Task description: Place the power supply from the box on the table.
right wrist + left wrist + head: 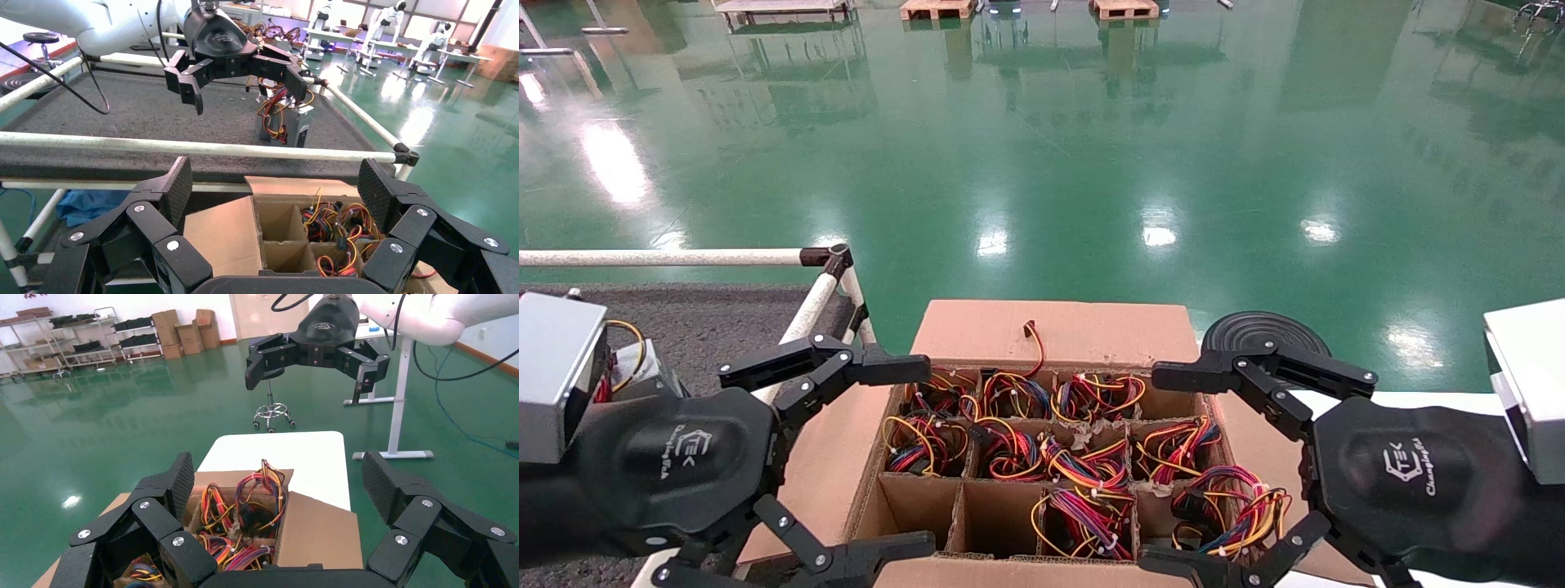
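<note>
the table (707,327), dark felt inside white tube rails (666,258), lies to the robot's left with one power supply (287,122) already standing on it. the box (1050,331) sits in front, most cells stuffed with wire bundles (1083,490), two near cells bare. left gripper (846,457) and right gripper (1222,465) hover over its side edges, both spread wide and holding nothing. looped wires could snag on the divider grid (960,510) during a lift, and the rail must be cleared on the way across.
</note>
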Tool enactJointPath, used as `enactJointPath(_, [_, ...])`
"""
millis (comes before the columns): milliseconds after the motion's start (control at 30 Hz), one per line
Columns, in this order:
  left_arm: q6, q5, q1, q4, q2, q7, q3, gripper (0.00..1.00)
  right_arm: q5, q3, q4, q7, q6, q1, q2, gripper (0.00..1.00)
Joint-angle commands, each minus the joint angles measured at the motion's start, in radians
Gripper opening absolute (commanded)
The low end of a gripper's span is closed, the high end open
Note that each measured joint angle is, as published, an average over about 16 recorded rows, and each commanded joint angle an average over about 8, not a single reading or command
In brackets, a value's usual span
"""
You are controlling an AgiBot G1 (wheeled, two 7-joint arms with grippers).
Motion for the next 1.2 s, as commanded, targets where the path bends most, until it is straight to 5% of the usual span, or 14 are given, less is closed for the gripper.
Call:
enactJointPath(33, [0.0, 0.0, 0.0, 0.0, 0.0, 0.0, 0.0, 1.0, 0.0, 0.0, 0.0, 0.0, 0.0, 0.0, 0.0, 1.0])
enactJointPath(933, [0.0, 0.0, 0.0, 0.0, 0.0, 0.0, 0.0, 1.0, 0.0, 0.0, 0.0, 0.0, 0.0, 0.0, 0.0, 0.98])
enactJointPath(1200, [0.0, 0.0, 0.0, 0.0, 0.0, 0.0, 0.0, 1.0, 0.0, 0.0, 0.0, 0.0, 0.0, 0.0, 0.0, 0.04])
